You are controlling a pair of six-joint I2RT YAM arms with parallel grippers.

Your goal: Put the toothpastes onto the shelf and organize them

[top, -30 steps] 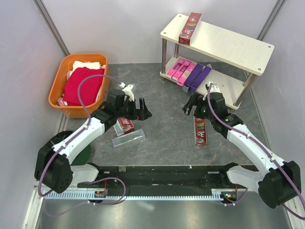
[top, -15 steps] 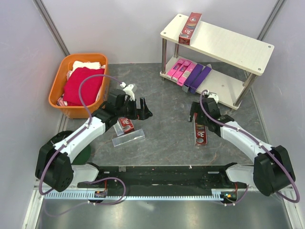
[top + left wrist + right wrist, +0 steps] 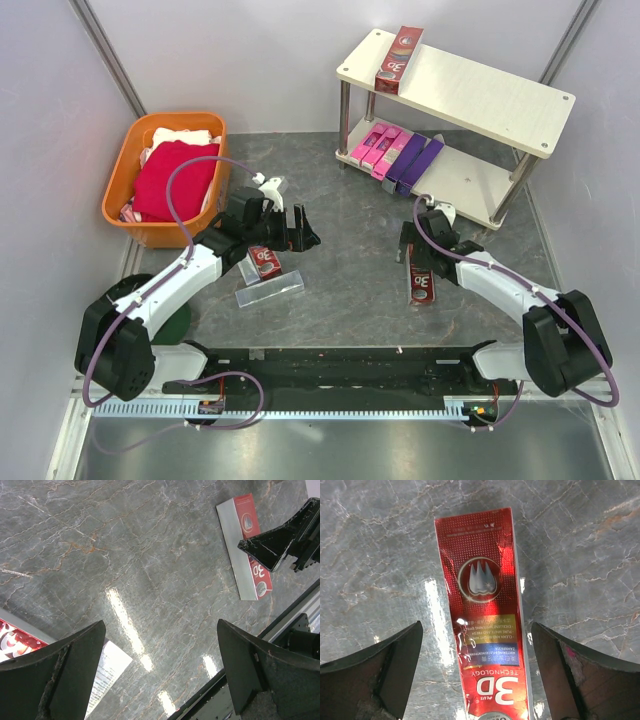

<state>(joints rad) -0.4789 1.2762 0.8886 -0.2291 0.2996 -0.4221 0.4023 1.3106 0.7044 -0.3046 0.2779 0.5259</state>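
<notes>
Our right gripper hangs wide over the red carton, bare table beside both long edges; our left gripper, also wide, holds nothing.

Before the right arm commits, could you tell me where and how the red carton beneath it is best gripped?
Across its narrow width, mid-length, coming straight down. The red carton lies flat, label up, on the table, and the open right gripper straddles its long sides.
</notes>
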